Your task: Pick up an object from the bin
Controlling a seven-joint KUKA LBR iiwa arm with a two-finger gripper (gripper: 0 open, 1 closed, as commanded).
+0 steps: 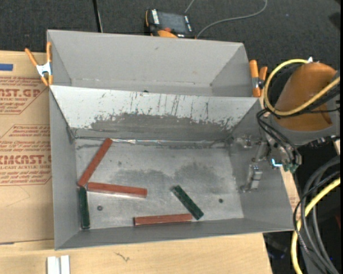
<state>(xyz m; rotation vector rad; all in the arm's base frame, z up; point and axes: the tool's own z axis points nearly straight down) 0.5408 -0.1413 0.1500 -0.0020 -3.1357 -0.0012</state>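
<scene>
- Camera view: claw point(253, 178) hangs by the bin's point(148, 67) right wall; whether it is released or clenched, I cannot tell.
- Short dark green bar point(187, 202) lies nearest, tilted, well apart from it.
- Red-brown bars point(163, 220) and another green bar point(83, 208) lie farther left.

Three red-brown bars point(95, 163) point(117, 190) point(163, 220); two dark green bars point(83, 208) point(187, 202).

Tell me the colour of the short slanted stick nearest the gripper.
Dark green. The stick shows best in the camera view, left of the gripper.
</scene>
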